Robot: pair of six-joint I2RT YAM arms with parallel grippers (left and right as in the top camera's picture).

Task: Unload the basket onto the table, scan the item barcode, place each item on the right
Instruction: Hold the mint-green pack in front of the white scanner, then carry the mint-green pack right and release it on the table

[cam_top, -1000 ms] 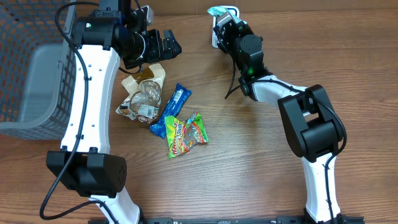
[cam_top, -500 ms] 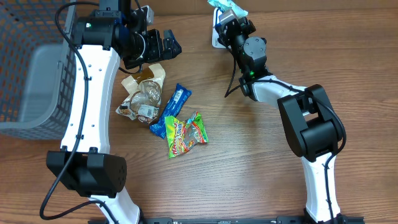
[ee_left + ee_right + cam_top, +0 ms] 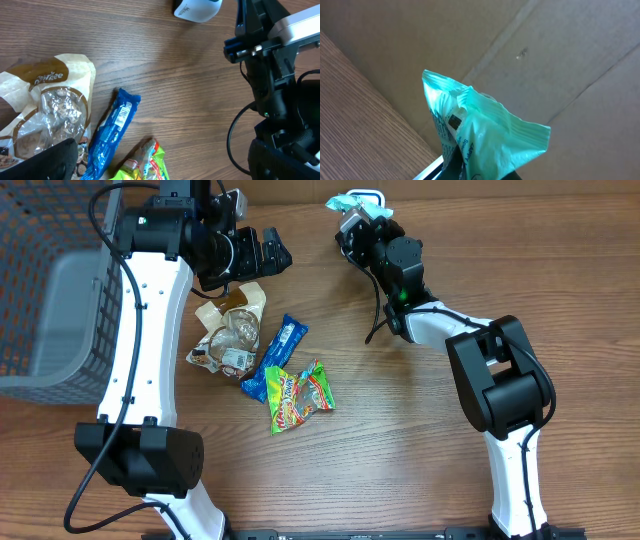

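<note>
**Overhead and wrist views.** Right gripper, at the far edge of the table, is clamped on the lower end of a teal packet. The packet is held off the tabletop, and its printed face shows in the right wrist view. A white scanner lies just beside this gripper. Left gripper, jaws spread wide and holding nothing, hangs near the far end of a snack pile: cookie bag, blue bar, candy bag. Basket stands at far left
</note>
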